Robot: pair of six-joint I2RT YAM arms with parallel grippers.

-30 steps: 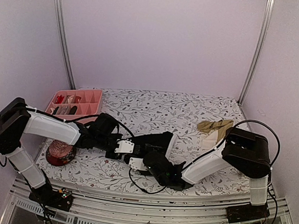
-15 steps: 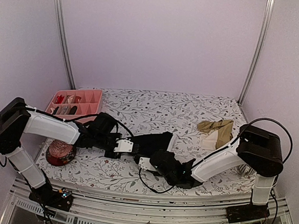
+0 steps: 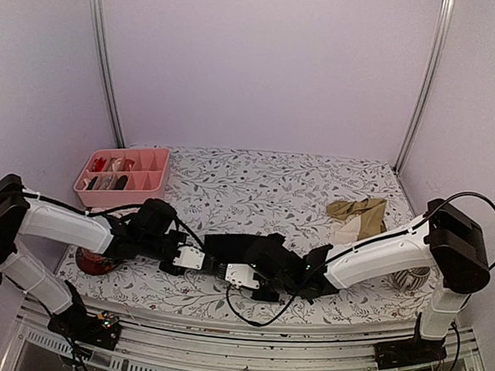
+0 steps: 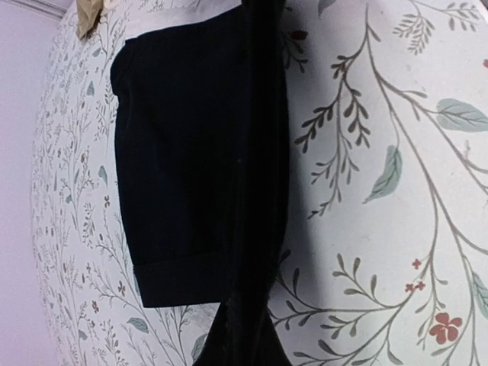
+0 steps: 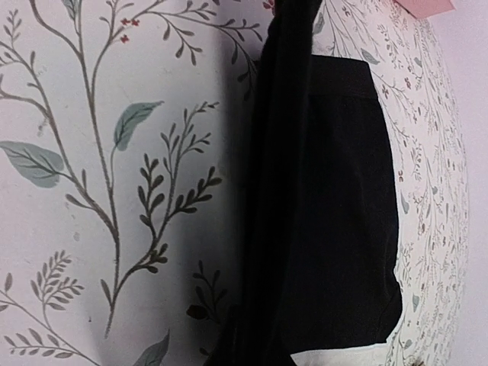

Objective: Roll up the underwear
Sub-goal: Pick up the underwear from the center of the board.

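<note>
Underwear: two pieces on the floral worktop point(image 3: 256, 182). The black underwear point(image 3: 236, 246) lies flat near the front edge, about mid-width, between the two arms. The tan underwear point(image 3: 358, 212) sits crumpled, well apart, toward the right rear.

The left hand point(image 3: 198, 258) reaches in low from the left and meets the black piece at its left edge. The right hand point(image 3: 238, 274) comes in low from the right, at the near edge of the same piece. The two hands are close together. Both have their jaws closed to a narrow pinch.

In the left wrist view the black underwear point(image 4: 183, 168) is spread flat, with a white band point(image 4: 183, 19) along the top. A raised dark ridge of cloth point(image 4: 259, 191) runs down toward the camera. The right wrist view is similar: black underwear point(image 5: 343, 191), a white band point(image 5: 343, 357) at the bottom and a lifted ridge point(image 5: 282, 152) running toward the lens. The fingers themselves don't show clearly in either wrist view, so each hand seems to be gripping the cloth edge.

A pink divided tray point(image 3: 121, 172) holding small items sits at the left rear. A red rounded object point(image 3: 96, 260) is at front left, partly behind the left arm.
</note>
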